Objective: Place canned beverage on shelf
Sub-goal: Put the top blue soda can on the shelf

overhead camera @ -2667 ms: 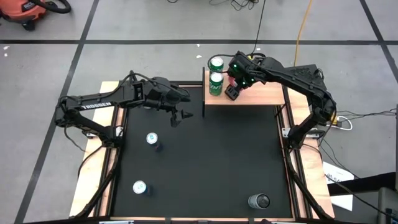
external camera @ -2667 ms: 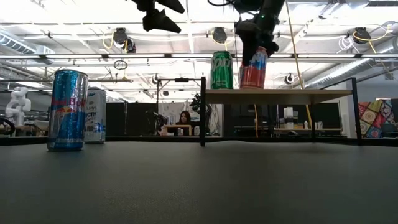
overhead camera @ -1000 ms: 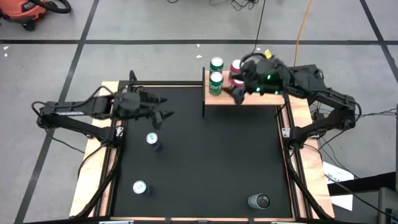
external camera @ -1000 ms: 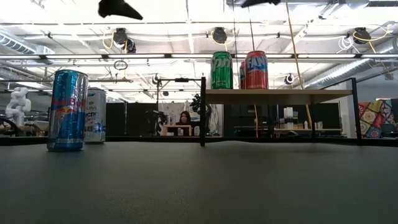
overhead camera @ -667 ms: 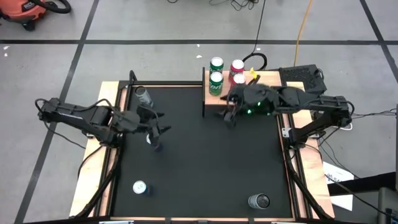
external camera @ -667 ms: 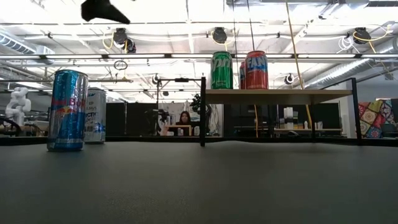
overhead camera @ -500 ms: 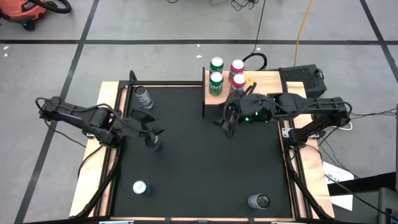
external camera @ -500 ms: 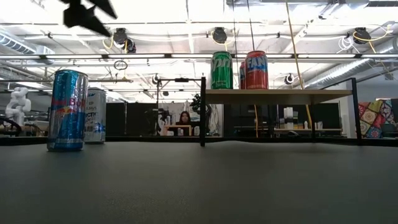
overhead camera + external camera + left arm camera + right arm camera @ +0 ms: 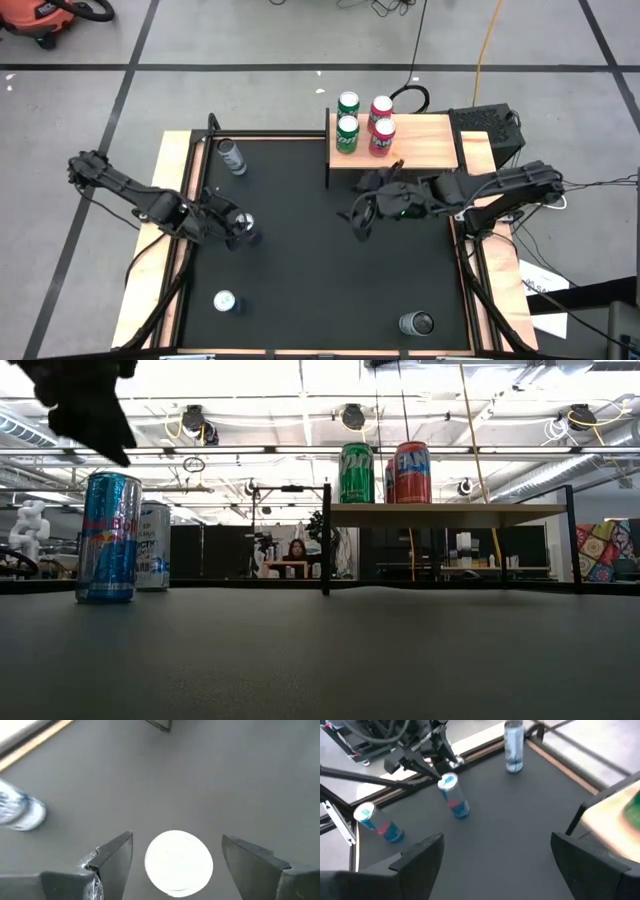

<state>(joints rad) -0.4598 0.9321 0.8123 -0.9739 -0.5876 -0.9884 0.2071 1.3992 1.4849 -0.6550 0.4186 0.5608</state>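
Fingers [image 9: 115,857] of left gripper [image 9: 175,865] straddle blue can [image 9: 178,864].

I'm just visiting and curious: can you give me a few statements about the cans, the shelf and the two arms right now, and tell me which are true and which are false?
1. Four cans stand on the shelf. True: two green cans and two red cans.
2. The left gripper has lifted a can off the table. False: its open fingers sit on either side of the blue can, which stands on the black mat.
3. The right gripper holds a can. False: it is open and empty, above the mat.
4. Other cans stand on the mat away from the shelf. True: for instance a dark can near the front edge.
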